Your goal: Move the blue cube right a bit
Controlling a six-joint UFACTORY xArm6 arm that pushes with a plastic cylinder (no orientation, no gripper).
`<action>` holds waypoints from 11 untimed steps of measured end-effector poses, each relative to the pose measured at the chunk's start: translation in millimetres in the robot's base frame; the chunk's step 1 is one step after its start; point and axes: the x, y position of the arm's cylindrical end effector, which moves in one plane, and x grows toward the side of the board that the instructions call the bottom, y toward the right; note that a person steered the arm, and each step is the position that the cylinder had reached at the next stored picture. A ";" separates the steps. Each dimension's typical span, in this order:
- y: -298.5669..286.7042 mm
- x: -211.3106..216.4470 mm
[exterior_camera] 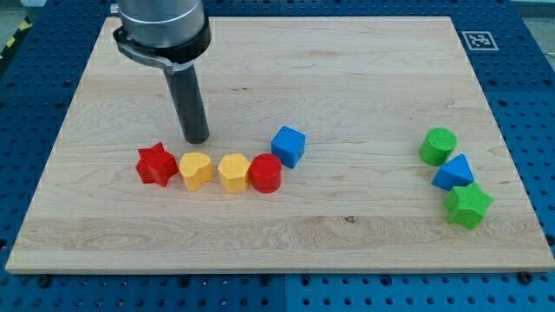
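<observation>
No jaws are fitted. The blue cube [289, 146] sits mid-tabletop [347, 78], touching the red cylinder [265, 173]. The tip [198, 139], well left, should be brought to the cube's left face, then pushed gently rightward.

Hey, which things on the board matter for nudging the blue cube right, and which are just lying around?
Job:
blue cube
my tip, to the cube's left, just beyond the yellow heart

Lying about:
red star
yellow heart
yellow hexagon
red cylinder
green cylinder
blue triangle
green star

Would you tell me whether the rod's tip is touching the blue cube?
Apart. The camera view shows bare board between my tip and the blue cube, which lies to the view's right.
</observation>
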 end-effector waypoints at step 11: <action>186.7 78.6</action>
